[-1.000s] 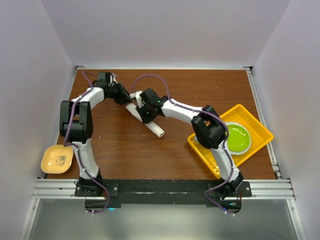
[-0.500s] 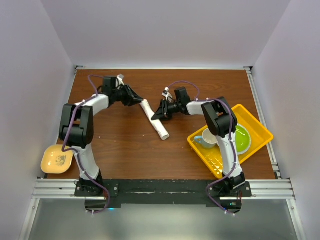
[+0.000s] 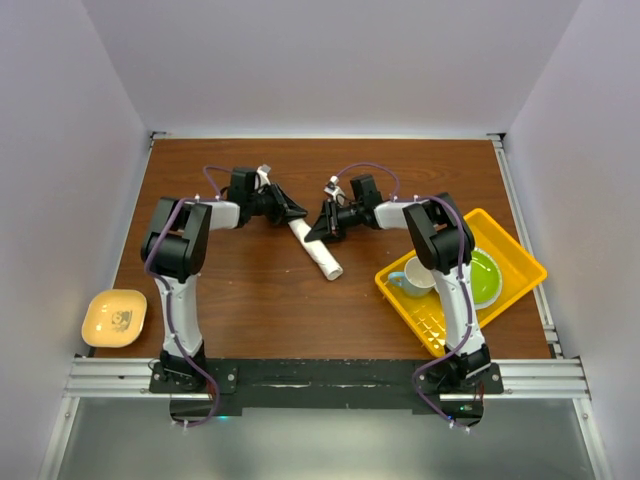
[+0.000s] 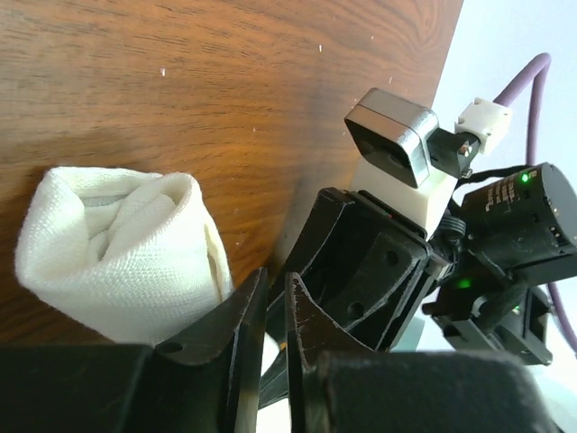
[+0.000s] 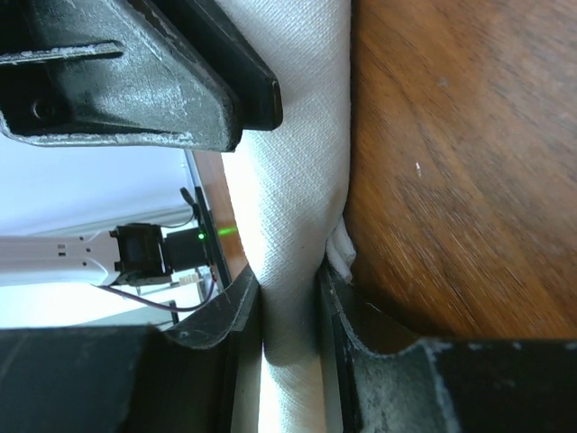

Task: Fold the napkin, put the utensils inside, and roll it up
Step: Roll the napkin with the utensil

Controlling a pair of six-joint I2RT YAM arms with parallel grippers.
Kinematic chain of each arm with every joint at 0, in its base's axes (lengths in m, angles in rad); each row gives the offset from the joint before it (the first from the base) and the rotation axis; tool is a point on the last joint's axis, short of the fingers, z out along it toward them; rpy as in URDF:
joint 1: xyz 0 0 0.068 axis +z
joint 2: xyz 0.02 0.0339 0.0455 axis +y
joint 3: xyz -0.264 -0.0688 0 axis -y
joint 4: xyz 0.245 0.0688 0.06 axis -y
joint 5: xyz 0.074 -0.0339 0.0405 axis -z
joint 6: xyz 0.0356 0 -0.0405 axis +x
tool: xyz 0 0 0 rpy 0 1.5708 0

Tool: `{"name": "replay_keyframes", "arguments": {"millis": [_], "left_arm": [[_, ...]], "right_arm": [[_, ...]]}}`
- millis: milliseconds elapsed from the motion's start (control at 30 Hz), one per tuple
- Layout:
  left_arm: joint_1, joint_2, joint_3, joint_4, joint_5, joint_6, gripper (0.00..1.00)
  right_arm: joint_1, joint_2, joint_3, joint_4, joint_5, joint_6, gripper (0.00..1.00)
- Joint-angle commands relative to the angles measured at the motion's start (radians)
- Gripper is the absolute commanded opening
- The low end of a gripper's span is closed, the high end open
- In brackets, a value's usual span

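Observation:
The napkin (image 3: pixel 318 252) lies on the brown table as a tight white roll, slanting from far left to near right. My right gripper (image 3: pixel 313 234) is shut on the roll's far part; in the right wrist view the cloth (image 5: pixel 297 180) is pinched between its fingertips (image 5: pixel 288 289). My left gripper (image 3: pixel 298 212) sits at the roll's far end with its jaws almost together and nothing between them (image 4: pixel 275 280). The roll's open end (image 4: pixel 117 253) lies to the near right of it. The knife is not in view.
A yellow tray (image 3: pixel 520 262) stands at the right, holding a green plate (image 3: pixel 478 275) and a pale blue cup (image 3: pixel 412 277). A small yellow bowl (image 3: pixel 113 317) sits at the near left edge. Walls close in the table on three sides.
My left gripper has moved right, up to the roll's far end. My right gripper closed on the roll about one second ago, then held its grip on it.

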Motion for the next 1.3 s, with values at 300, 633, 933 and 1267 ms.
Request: {"name": "replay_keyframes", "arguments": {"millis": [300,633,933,1267], "left_arm": [[0.005,0.051,-0.012,-0.038,-0.051,0.096,0.17],[0.005,0.062,0.035,-0.073,-0.053,0.101,0.17],[0.005,0.071,0.070,-0.139,-0.058,0.128,0.16],[0.007,0.074,0.104,-0.283,-0.076,0.131,0.17]], "right_arm": [[-0.004,-0.097,0.143,-0.521,0.267,-0.337,0.57],[0.078,-0.255,0.107,-0.709,0.589,-0.568,0.65],[0.140,-0.321,0.012,-0.703,0.808,-0.633,0.52],[0.311,-0.359,0.129,-0.597,1.084,-0.759,0.84]]}}
